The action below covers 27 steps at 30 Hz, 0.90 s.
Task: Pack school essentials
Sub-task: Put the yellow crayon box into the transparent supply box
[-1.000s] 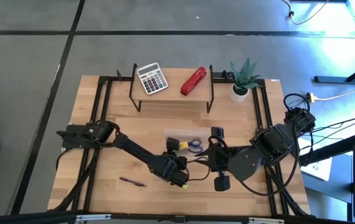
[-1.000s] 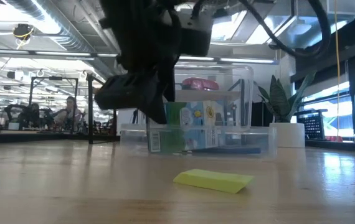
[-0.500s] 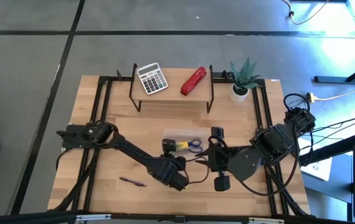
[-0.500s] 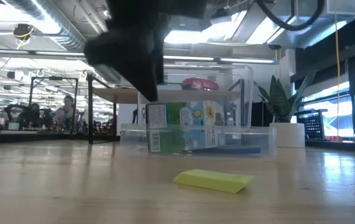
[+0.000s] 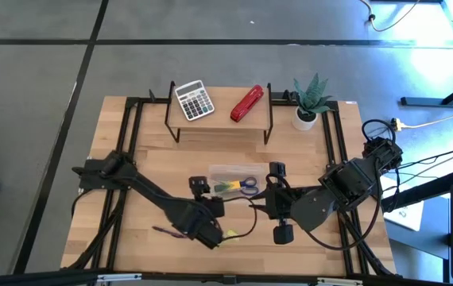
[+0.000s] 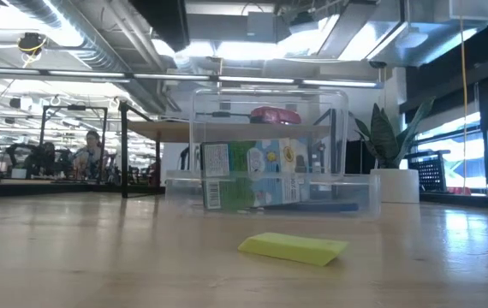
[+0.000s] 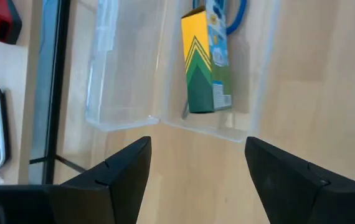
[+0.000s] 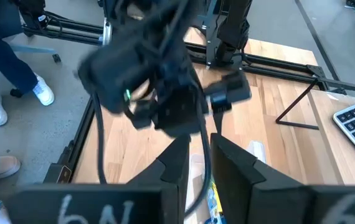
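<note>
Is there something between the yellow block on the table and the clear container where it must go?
Nothing visible: the yellow block lies apart before the clear container; only its own wall must be cleared. The left gripper hangs open above.

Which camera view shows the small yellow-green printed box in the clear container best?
The left wrist view: the small yellow-green printed box shows clearly, unobstructed, inside the clear plastic container. The low view shows its printed side through the container wall. The high view shows only a small yellow-green patch. The right wrist view barely shows it.

Overhead camera looks down at a slant; low camera sits level, close, both perhaps sharing the clear container [image 5: 230,176].
</note>
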Available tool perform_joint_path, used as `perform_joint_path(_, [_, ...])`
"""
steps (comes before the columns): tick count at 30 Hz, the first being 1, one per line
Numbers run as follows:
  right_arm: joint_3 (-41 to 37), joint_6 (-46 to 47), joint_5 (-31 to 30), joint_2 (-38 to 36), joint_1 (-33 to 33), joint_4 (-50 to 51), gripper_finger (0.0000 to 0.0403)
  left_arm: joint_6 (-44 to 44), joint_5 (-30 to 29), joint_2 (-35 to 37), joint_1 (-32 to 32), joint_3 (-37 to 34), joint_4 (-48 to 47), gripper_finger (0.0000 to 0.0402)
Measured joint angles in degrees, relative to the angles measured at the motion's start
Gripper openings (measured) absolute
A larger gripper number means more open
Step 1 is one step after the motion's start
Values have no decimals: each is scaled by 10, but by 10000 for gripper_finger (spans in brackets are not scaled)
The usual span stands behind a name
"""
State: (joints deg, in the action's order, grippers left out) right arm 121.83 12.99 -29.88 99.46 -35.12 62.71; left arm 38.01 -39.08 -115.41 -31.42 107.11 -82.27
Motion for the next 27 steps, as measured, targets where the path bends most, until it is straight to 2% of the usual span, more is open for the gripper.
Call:
perform_joint_path(11, [0,0,0,0,0,-3,69,37,20,104,-77,0,-2,253])
perform_joint_path(17, [0,0,0,0,0,-3,69,71,14,123,-124,0,-5,253])
perform_joint_path(21, [0,13,0,0,0,-3,69,147,-18,123,-146,0,-16,253])
perform_joint_path(25, [0,60,-3,0,0,-8,69,272,-54,123,-166,0,-53,253])
perform_joint_path(27, [0,59,18,0,6,-6,69,333,-76,123,-180,0,-76,253])
